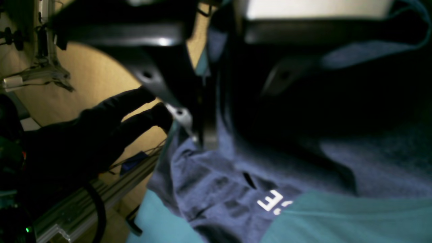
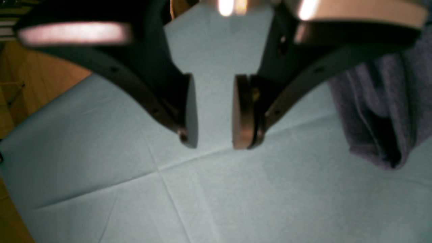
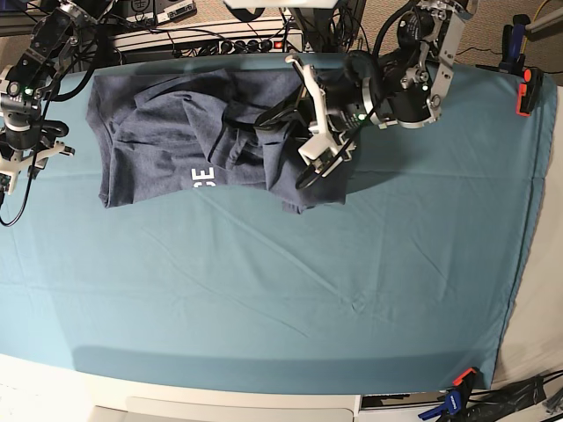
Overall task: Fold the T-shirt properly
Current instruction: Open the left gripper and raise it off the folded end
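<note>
A teal cloth point(image 3: 264, 290) covers the counter, creased in faint lines, with cables and a power strip point(image 3: 220, 40) along the far edge, an orange clamp point(image 3: 525, 92) at the right edge and another clamp point(image 3: 457, 400) at the near right corner. At the far left of the base view the right pincer point(image 3: 10, 167) hangs over the counter's left side on its upright arm, its jaws spread with nothing between them and only bare cloth below. The T-shirt point(image 3: 176, 132) lies crumpled on the far left half, only the white letters "CE" showing. Its right part is lifted and bunched, hiding how the layers fold. Over it the left arm reaches in high from the right, and the left pincer point(image 3: 321, 154) is pressed together on the T-shirt's fabric.
</note>
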Controlling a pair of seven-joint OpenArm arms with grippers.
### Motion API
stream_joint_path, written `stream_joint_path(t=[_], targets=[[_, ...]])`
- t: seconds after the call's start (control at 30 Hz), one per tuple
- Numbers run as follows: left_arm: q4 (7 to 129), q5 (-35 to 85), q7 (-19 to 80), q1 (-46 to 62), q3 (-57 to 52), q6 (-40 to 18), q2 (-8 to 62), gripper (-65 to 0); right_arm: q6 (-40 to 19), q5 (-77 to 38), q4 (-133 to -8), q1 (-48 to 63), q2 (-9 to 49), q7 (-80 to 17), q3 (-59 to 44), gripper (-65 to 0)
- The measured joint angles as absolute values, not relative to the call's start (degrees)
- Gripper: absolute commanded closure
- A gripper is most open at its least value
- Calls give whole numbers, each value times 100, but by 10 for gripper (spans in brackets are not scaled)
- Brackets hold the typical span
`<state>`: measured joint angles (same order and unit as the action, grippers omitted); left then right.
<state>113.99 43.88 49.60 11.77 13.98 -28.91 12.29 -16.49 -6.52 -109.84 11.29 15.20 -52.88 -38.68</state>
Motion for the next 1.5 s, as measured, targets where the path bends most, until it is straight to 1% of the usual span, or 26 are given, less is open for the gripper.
stream_joint_path(t=[0.27,0.3,0.37,0.4,0.43,0.5,0.73,0.8,0.83,0.93,1.03,1.17,1.4,1.5], targets=[[11399,4003,4834,1177,1492,-2893,1173,0,-1647,-652,-10984,1129,1520,-5288,-3868,-189],[11399,3957,4834,1177,1492,-2893,1173,-23,-1647,-652,-10984,1131,1520,-5288,-3868,-189],[11399,3905,4834,1177,1492,-2958,1175,-151,-1647,-652,-10984,1131,1520,-5288,-3868,-189],[11399,3903,4829,1175,1492,-2958,1173,-202,-1649,-652,-10984,1129,1520,-5286,-3868,-189],[11399,3903,4810,1177,1492,-2958,1173,-233,-1649,-652,-10984,1129,1520,-5288,-3868,-189],[11399,3903,4792,1175,1492,-2956,1170,-243,-1649,-652,-10984,1131,1520,-5288,-3868,-189],[11402,3903,4792,1175,1492,-2956,1173,-243,-1647,-652,-10984,1129,1520,-5288,-3868,-189],[11524,3789,4810,1186,1476,-2956,1173,-228,-1647,-652,-10984,1131,1520,-5288,-3868,-189],[11660,3715,4831,1190,1420,-2956,1173,-188,-1647,-655,-10984,1131,1520,-5288,-3868,-189],[12125,3524,4805,1184,1037,-2869,1197,0,-1647,-652,-10984,1131,1520,-5288,-3868,-189],[12455,3494,4818,1181,521,-2731,1466,0,-1647,-652,-10984,1129,1520,-5288,-3868,-189],[12477,3240,4838,1262,-84,-2246,1865,0,-1647,-652,-10984,1129,1520,-5288,-3868,-189],[12470,3256,4838,1732,-248,-2270,1984,0,-1647,-650,-10984,1131,1520,-5245,-3868,-189],[12466,3048,4836,1828,-248,-2272,1981,0,-1647,-652,-10984,1129,1520,-5242,-3868,-189]])
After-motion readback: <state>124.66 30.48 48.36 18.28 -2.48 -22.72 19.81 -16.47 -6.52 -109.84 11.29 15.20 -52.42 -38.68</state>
